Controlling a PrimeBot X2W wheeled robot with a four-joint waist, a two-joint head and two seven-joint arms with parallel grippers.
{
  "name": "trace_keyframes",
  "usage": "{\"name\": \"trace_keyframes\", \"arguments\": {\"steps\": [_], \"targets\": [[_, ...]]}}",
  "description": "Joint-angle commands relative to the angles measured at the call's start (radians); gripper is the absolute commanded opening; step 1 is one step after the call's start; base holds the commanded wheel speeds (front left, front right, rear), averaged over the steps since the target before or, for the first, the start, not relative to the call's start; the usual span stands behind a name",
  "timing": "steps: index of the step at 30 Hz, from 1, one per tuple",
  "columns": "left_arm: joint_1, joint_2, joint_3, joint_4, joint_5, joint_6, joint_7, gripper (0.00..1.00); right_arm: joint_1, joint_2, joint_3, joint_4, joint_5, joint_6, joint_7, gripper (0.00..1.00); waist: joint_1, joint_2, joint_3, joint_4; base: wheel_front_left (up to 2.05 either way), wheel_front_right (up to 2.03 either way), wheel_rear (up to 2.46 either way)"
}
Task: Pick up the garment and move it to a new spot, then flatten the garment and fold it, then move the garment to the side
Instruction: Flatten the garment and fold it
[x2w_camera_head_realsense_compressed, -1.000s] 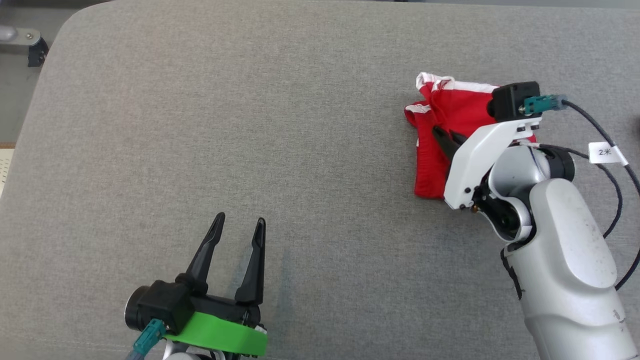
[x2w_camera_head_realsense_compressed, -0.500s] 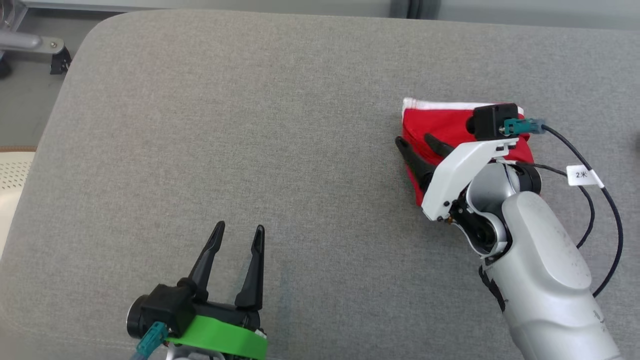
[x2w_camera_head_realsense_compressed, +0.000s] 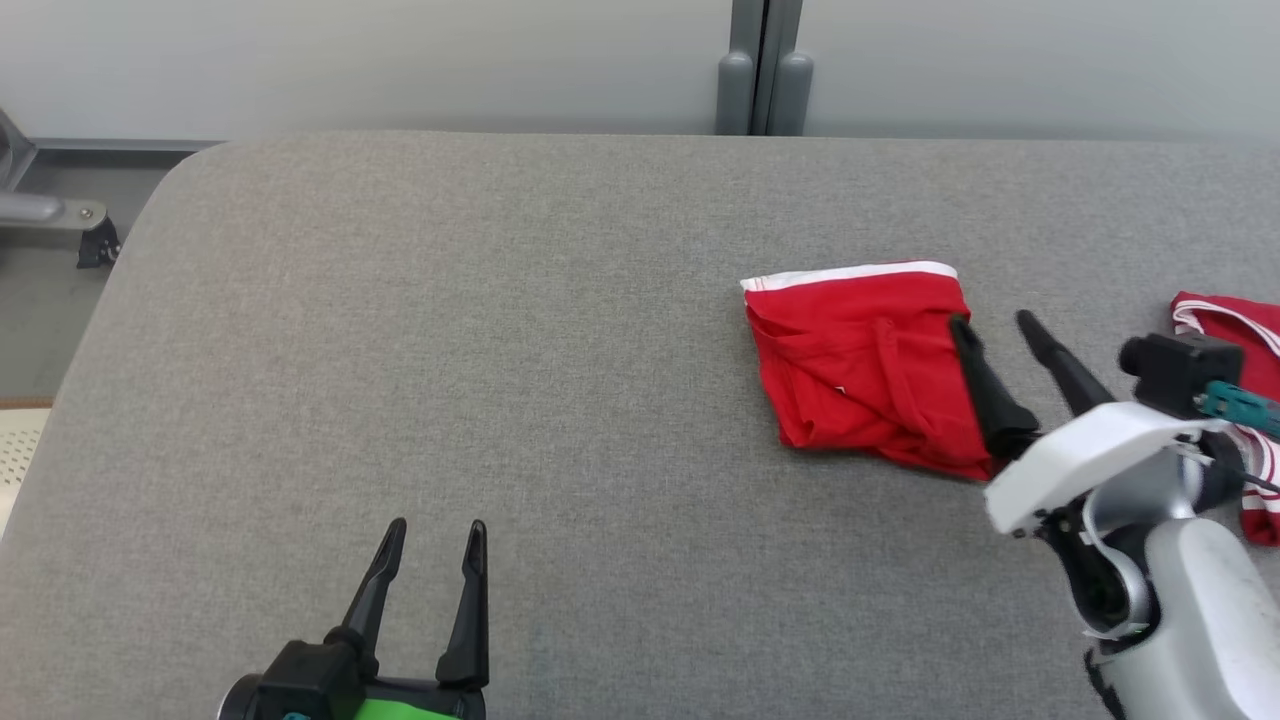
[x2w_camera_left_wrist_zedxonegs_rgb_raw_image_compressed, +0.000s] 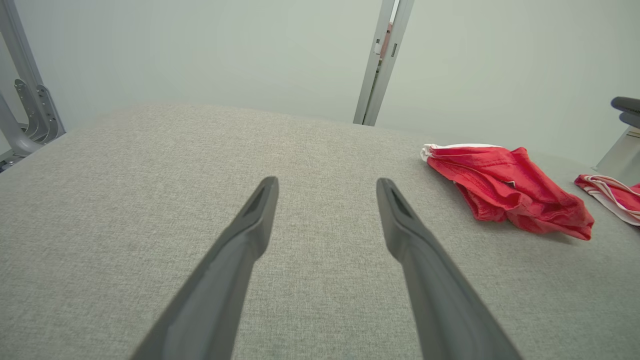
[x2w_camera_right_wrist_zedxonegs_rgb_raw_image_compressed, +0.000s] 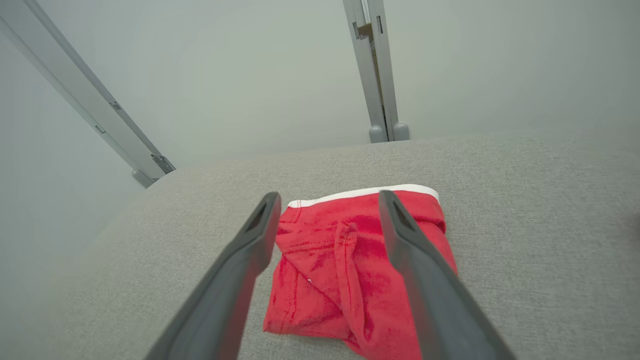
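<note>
A grey cloth-covered bench (x2w_camera_head_realsense_compressed: 500, 350) is seen from the head view, with a pale wall (x2w_camera_head_realsense_compressed: 400, 60) and a grey post (x2w_camera_head_realsense_compressed: 765, 65) behind it at 12 o'clock.

The garment (x2w_camera_head_realsense_compressed: 860, 365), red with a white band (x2w_camera_head_realsense_compressed: 850, 275) along its 12 o'clock edge, is laid on the bench at about 3 o'clock from the bench's middle. It is roughly folded into a compact, creased shape, and it rests fully on the cloth, away from the bench's edges. A second garment (x2w_camera_head_realsense_compressed: 1225, 330), also red with white trim, is seen at 3 o'clock from the first, apart from it and cut off by the picture's edge.

The right tool (x2w_camera_head_realsense_compressed: 992, 320) is placed at the garment's 3 o'clock edge, its fingers pointed toward 11 o'clock. It is released: the two fingers are spread wide and nothing is gripped between them. In the right wrist view the garment is seen beneath and between the spread fingers, lying flat on the bench. One finger (x2w_camera_head_realsense_compressed: 985, 385) is drawn across the garment's 3 o'clock edge in the head view; whether the cloth is touched cannot be told.

The left tool (x2w_camera_head_realsense_compressed: 435, 527) is held at 7 o'clock in the head view, well apart from the garment, fingers pointed toward 12 o'clock. It is likewise released, with only bare bench seen between its fingers.
</note>
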Motion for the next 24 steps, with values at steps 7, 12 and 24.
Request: {"name": "trace_keyframes", "arguments": {"steps": [7, 12, 24], "targets": [[-0.032, 0.001, 0.007, -0.031, 0.006, -0.003, -0.003, 1.0, -0.024, -0.026, -0.113, 0.036, -0.079, 0.0, -0.024, 0.0, 0.0, 0.0, 0.056, 0.003, 0.0, 0.0, 0.0], [-0.083, 0.001, -0.007, -0.034, 0.0, -0.014, -0.003, 1.0, -0.123, -0.023, -0.105, 0.139, -0.116, 0.0, 0.012, 0.0, 0.0, 0.0, 0.145, 0.037, 0.0, 0.0, 0.0], [-0.128, 0.001, 0.0, -0.008, -0.022, -0.006, -0.003, 1.0, -0.222, -0.04, 0.041, 0.407, -0.08, 0.0, -0.046, 0.0, 0.0, 0.0, 0.166, 0.076, 0.0, 0.0, 0.0]]}}
